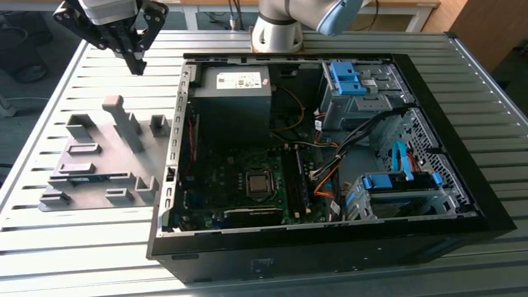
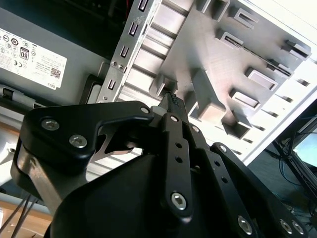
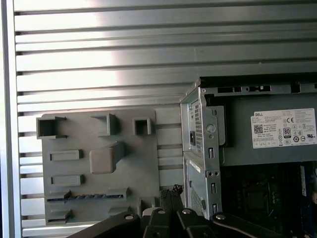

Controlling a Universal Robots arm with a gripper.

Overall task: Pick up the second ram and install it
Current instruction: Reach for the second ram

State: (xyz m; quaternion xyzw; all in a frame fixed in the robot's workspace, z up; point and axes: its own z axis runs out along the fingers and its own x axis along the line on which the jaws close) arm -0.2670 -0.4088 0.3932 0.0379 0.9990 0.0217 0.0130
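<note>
Gripper (image 1: 138, 67) hovers above the counter (image 1: 74, 247), beyond the grey fixture (image 1: 111, 158).
Fingers (image 2: 172, 106) seem closed together and empty; the second ram (image 1: 83, 178) lies slotted in the fixture, at the exterior view's left of the computer case (image 1: 330, 253).

Gripper (image 1: 138, 67): black linkage fingers (image 2: 176, 144) with row of small holes, silver hex-socket screws (image 2: 179, 200), light grey body above. Arm (image 1: 276, 28): silvery-grey round tube, pale blue joint cap (image 1: 338, 15).

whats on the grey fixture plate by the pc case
A memory stick lies in a slot on the grey fixture plate, among holder blocks. In the first wrist view the gripper covers part of the plate's edge, hiding that bit.
</note>
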